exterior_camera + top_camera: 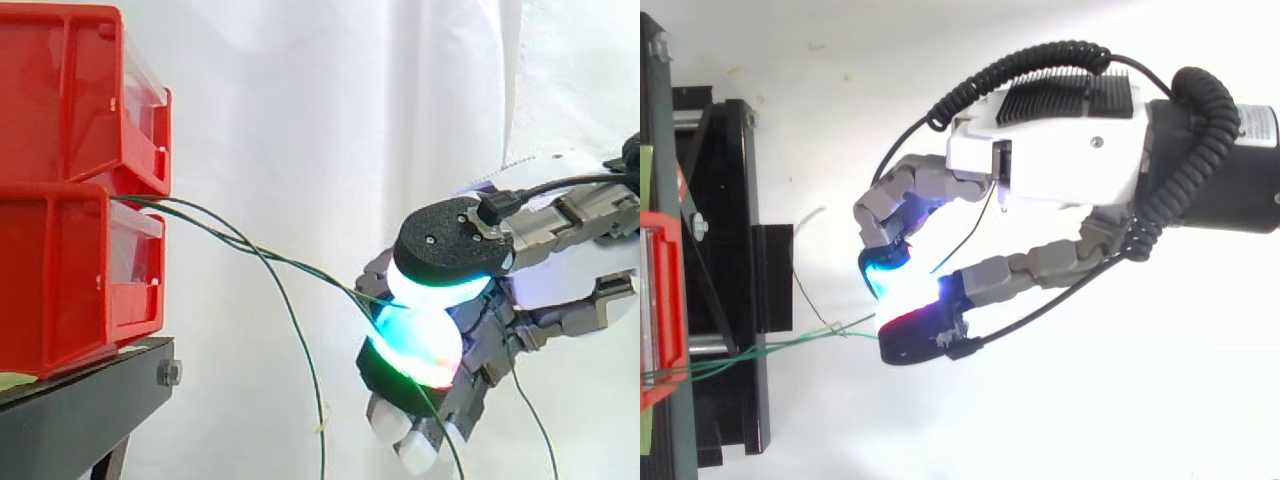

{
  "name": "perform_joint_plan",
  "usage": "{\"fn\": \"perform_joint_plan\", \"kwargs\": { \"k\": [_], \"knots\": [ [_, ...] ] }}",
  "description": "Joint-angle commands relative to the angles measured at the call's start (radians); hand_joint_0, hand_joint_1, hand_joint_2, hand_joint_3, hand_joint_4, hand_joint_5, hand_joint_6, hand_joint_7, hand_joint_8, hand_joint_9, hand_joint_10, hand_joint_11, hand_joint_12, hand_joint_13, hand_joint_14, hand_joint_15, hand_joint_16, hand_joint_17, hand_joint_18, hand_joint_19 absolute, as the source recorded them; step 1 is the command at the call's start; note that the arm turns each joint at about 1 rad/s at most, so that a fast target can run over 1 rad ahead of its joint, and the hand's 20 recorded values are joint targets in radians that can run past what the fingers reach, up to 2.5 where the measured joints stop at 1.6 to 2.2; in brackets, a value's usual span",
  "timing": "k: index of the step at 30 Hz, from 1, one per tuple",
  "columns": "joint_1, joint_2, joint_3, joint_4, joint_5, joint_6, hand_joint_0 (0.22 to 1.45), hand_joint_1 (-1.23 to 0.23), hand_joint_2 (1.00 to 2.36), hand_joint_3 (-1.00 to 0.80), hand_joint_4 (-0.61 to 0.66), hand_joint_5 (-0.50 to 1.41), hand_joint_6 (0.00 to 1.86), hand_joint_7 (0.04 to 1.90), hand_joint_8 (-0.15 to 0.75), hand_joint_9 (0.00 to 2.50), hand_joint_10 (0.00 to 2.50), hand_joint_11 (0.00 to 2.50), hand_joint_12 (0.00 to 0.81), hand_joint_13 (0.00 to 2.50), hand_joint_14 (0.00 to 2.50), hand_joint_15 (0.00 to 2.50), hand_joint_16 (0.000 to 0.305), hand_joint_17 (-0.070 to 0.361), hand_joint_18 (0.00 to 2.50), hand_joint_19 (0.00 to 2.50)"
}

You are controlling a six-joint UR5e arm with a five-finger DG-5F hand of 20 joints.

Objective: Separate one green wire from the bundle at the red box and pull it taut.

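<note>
Two red bins [80,190] are stacked on a black stand [80,400] at the left. A bundle of thin green wires [215,235] comes out between the bins. One green wire [780,347] runs from the bins to my hand [500,290] and passes between two glowing fingertips [425,340] pressed together on it. That wire sags only slightly. Another green wire [300,340] droops down from the bundle in a loose arc. My hand sits to the right of the bins, a little below the wires' exit.
A white curtain [330,100] hangs behind the work. In the top view the red bin edge [660,310] and black stand [730,300] lie along the left edge, and the arm comes in from the right.
</note>
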State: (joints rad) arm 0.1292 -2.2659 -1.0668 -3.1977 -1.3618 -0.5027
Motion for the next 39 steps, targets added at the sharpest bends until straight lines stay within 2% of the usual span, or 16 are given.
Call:
{"fn": "perform_joint_plan", "kwargs": {
  "k": [1, 5, 7, 10, 16, 21, 23, 24, 28, 30, 31, 33, 34, 36, 39],
  "knots": [
    [0.000, 0.000, -0.001, -0.031, 0.001, 0.044, 0.60, -0.76, 1.02, -0.03, 0.01, -0.13, 0.90, 1.12, 0.292, 0.76, 0.01, 0.34, 0.387, 0.72, 0.01, 0.36, 0.053, 0.120, 0.67, 0.35],
    [0.000, 0.000, -0.001, -0.079, 0.001, 0.115, 0.60, -0.76, 1.02, -0.04, 0.01, -0.13, 0.90, 1.12, 0.293, 0.77, 0.01, 0.35, 0.388, 0.72, 0.01, 0.36, 0.053, 0.120, 0.67, 0.36],
    [0.001, 0.000, -0.001, -0.119, -0.002, 0.217, 0.60, -0.76, 1.02, -0.04, 0.02, -0.13, 0.90, 1.12, 0.295, 0.78, 0.01, 0.35, 0.391, 0.72, 0.01, 0.36, 0.054, 0.121, 0.68, 0.35],
    [0.003, 0.008, -0.001, -0.129, 0.000, 0.268, 0.60, -0.76, 1.02, -0.03, 0.02, -0.13, 0.90, 1.12, 0.297, 0.78, 0.01, 0.36, 0.393, 0.72, 0.01, 0.36, 0.054, 0.121, 0.68, 0.36],
    [-0.002, 0.019, -0.001, -0.128, 0.000, 0.296, 0.60, -0.76, 1.02, -0.03, 0.02, -0.13, 0.90, 1.12, 0.303, 0.79, 0.01, 0.37, 0.397, 0.73, 0.01, 0.36, 0.054, 0.122, 0.69, 0.35],
    [-0.002, 0.017, -0.004, -0.128, 0.001, 0.369, 0.60, -0.76, 1.02, -0.03, 0.03, -0.13, 0.90, 1.12, 0.302, 0.79, 0.01, 0.37, 0.399, 0.73, 0.01, 0.36, 0.054, 0.122, 0.69, 0.35],
    [-0.002, 0.017, -0.009, -0.128, 0.001, 0.380, 0.60, -0.76, 1.02, -0.03, 0.02, -0.13, 0.90, 1.12, 0.303, 0.79, 0.01, 0.37, 0.398, 0.73, 0.01, 0.35, 0.055, 0.123, 0.69, 0.35],
    [0.001, 0.017, -0.022, -0.122, 0.006, 0.409, 0.60, -0.76, 1.02, -0.02, 0.03, -0.13, 0.90, 1.12, 0.305, 0.79, 0.01, 0.37, 0.398, 0.73, 0.01, 0.36, 0.055, 0.123, 0.69, 0.35],
    [0.009, 0.017, -0.053, -0.106, 0.018, 0.409, 0.60, -0.76, 1.02, -0.02, 0.03, -0.13, 0.90, 1.12, 0.305, 0.79, 0.01, 0.37, 0.401, 0.73, 0.01, 0.36, 0.055, 0.123, 0.69, 0.35],
    [0.013, 0.019, -0.098, -0.067, 0.024, 0.405, 0.60, -0.76, 1.02, -0.02, 0.03, -0.13, 0.90, 1.13, 0.304, 0.79, 0.01, 0.36, 0.400, 0.73, 0.01, 0.36, 0.055, 0.124, 0.69, 0.35],
    [0.017, 0.017, -0.130, -0.018, 0.024, 0.405, 0.60, -0.76, 1.02, -0.02, 0.03, -0.13, 0.90, 1.13, 0.305, 0.79, 0.01, 0.37, 0.400, 0.73, 0.01, 0.36, 0.055, 0.124, 0.69, 0.35],
    [0.020, 0.019, -0.147, 0.019, 0.024, 0.406, 0.60, -0.76, 1.02, -0.02, 0.03, -0.13, 0.90, 1.13, 0.305, 0.79, 0.01, 0.36, 0.401, 0.73, 0.01, 0.36, 0.055, 0.124, 0.69, 0.35],
    [0.021, 0.017, -0.160, 0.061, 0.024, 0.408, 0.60, -0.76, 1.02, -0.02, 0.03, -0.13, 0.90, 1.13, 0.305, 0.79, 0.01, 0.37, 0.402, 0.73, 0.01, 0.36, 0.055, 0.124, 0.69, 0.35],
    [0.024, 0.017, -0.167, 0.093, 0.023, 0.406, 0.60, -0.76, 1.02, -0.02, 0.03, -0.13, 0.90, 1.13, 0.307, 0.79, 0.01, 0.37, 0.401, 0.73, 0.01, 0.35, 0.055, 0.124, 0.69, 0.35],
    [0.027, 0.017, -0.168, 0.179, 0.027, 0.401, 0.60, -0.76, 1.02, -0.02, 0.03, -0.13, 0.90, 1.12, 0.307, 0.79, 0.01, 0.37, 0.404, 0.73, 0.01, 0.36, 0.055, 0.124, 0.69, 0.35]
  ]
}}
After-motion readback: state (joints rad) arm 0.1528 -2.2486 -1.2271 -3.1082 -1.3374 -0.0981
